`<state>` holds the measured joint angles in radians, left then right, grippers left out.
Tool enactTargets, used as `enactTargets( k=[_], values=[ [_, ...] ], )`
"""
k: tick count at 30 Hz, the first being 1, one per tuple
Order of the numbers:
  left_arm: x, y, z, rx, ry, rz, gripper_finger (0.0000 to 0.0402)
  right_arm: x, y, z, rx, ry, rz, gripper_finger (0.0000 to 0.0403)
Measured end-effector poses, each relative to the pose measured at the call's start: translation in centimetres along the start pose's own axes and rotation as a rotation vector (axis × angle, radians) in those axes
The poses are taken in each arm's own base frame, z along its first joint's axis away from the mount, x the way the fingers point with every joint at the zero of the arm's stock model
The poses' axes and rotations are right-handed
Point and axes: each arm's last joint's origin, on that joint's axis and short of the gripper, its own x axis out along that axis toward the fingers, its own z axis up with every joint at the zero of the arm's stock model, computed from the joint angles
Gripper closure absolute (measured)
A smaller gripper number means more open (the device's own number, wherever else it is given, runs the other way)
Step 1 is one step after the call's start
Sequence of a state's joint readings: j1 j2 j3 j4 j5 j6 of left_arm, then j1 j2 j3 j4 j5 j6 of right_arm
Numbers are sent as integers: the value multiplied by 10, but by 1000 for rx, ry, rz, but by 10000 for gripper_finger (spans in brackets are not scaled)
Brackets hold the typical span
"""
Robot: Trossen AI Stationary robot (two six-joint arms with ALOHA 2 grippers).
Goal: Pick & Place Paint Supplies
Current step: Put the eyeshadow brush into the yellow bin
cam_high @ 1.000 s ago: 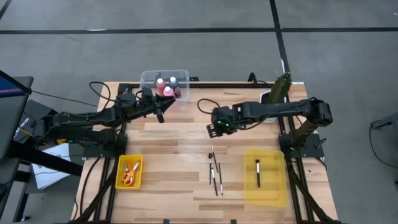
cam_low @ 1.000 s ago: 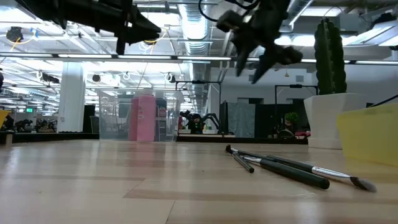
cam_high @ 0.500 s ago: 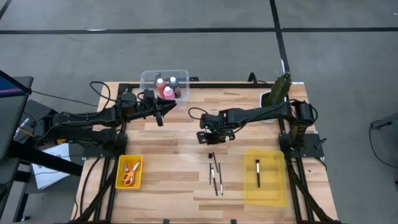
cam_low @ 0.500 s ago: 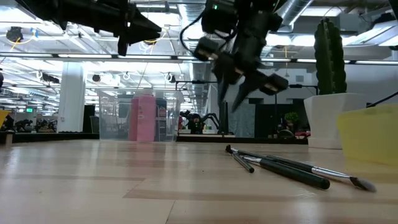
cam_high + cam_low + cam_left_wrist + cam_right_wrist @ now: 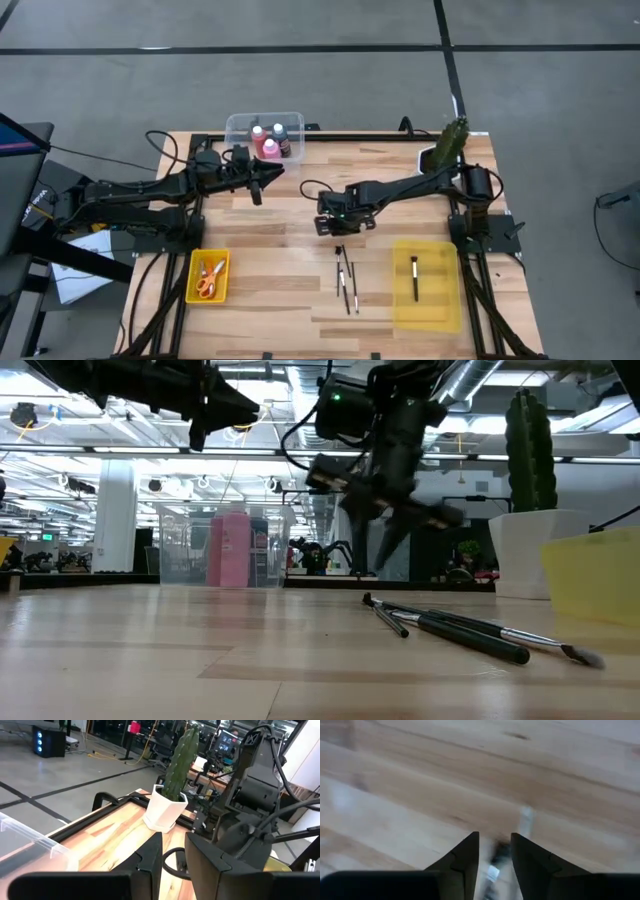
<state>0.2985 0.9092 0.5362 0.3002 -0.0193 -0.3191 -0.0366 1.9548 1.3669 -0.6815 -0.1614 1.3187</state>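
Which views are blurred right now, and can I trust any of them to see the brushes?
Right wrist view: heavy motion smear, the brush tip beyond the right end effector is only a pale streak. Low view: that end effector is blurred, but the brushes on the table are crisp. High view: sharp, brushes small.

Potted cactus (image 5: 452,141) — table's (image 5: 290,210) far corner.

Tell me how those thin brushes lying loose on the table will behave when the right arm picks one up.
The brushes look thin and stiff, so one should lift rigid and light. Their round handles lie flat on bare wood, so a nudge may roll them. They lie close together, crossing in the low view, so the right gripper, jaws a little apart above them, could disturb a neighbour.
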Motion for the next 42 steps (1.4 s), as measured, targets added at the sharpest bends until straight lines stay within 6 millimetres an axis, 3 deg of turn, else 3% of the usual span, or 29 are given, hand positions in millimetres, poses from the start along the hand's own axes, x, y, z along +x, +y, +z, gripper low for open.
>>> enactTargets(
  k=[42],
  values=[
    [0,1,-4,-10,36,13,325,9,-4,3,18,-111,-74,295]
  ],
)
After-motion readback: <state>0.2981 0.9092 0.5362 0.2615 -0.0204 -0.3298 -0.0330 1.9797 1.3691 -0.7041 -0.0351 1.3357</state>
